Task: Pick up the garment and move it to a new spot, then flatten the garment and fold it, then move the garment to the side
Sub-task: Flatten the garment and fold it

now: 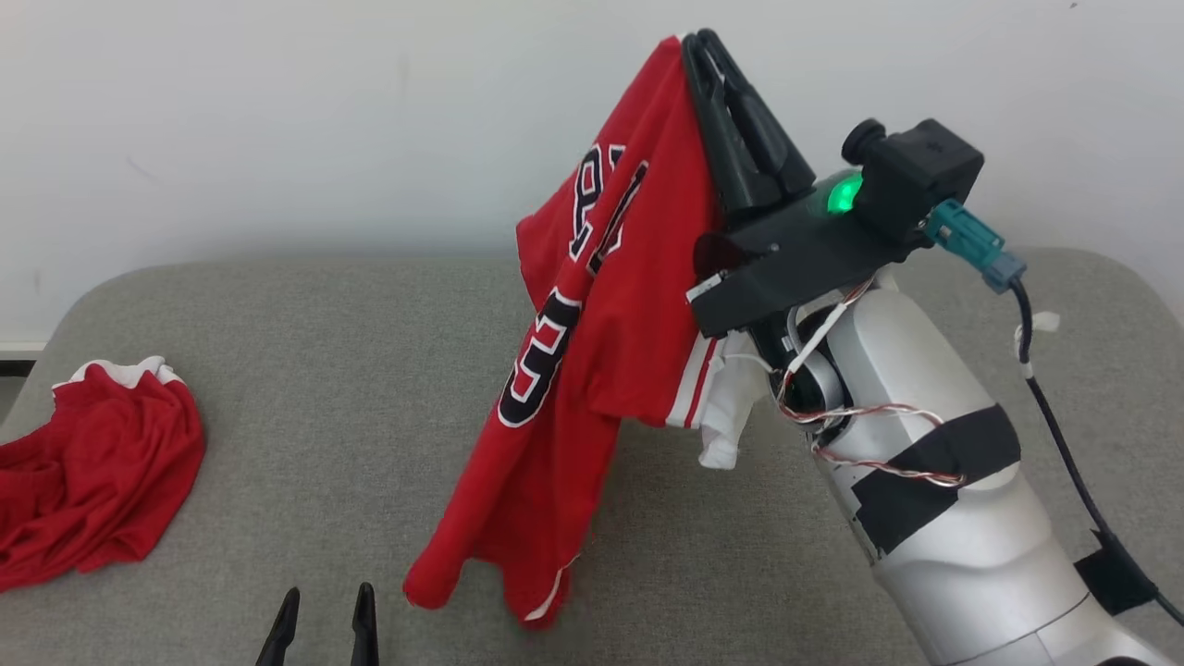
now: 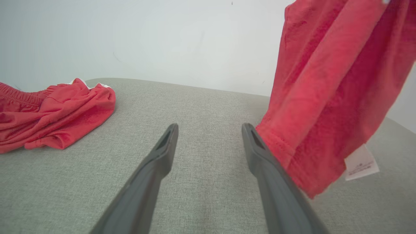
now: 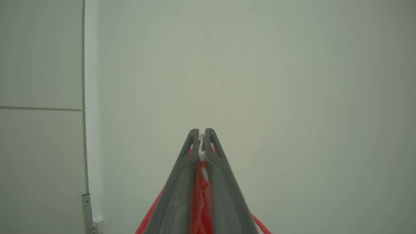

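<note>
The garment is a red jersey with black-and-white lettering and white trim. It hangs from my raised right gripper, which is shut on its top edge high above the grey table. The right wrist view has red and white cloth pinched between the closed fingers. The jersey's lowest folds reach down to about the table top. My left gripper stands open at the bottom edge, just left of the hanging hem. In the left wrist view the cloth hangs against the right finger, with a white label below.
A second red garment with white trim lies crumpled at the table's left edge, also red garment in the left wrist view. A pale wall rises behind the table. My right forearm with cables crosses the right side.
</note>
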Controlling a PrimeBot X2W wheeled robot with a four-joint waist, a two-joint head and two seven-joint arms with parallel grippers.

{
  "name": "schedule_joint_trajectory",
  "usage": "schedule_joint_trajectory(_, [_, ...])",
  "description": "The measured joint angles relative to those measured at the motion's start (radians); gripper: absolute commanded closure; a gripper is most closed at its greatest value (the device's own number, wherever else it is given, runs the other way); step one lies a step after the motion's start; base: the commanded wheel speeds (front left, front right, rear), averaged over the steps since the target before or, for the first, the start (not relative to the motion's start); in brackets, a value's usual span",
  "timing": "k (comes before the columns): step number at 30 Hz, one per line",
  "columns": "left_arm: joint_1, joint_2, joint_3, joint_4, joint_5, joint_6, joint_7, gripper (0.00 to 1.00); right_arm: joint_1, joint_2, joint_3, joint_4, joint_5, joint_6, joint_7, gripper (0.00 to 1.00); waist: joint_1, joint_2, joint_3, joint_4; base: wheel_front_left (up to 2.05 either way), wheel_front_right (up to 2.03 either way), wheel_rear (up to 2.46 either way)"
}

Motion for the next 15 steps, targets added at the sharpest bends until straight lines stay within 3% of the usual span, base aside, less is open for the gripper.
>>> schedule_joint_trajectory(5, [0.006, 0.000, 0.000, -0.001, -0.005, 0.001, 0.000, 0.00, 0.086, -0.009, -0.003, 0.070, 0.007, 0.000, -0.002, 1.00, 0.0000, 0.0000, 0.004, 0.003, 0.00, 0.00, 0.00])
schedule_joint_trajectory(15, [0.010, 0.000, 0.004, 0.000, -0.007, 0.002, 0.000, 0.00, 0.304, -0.115, -0.098, 0.166, 0.008, 0.000, -0.018, 1.00, 0.0000, 0.0000, 0.011, -0.006, 0.00, 0.00, 0.00])
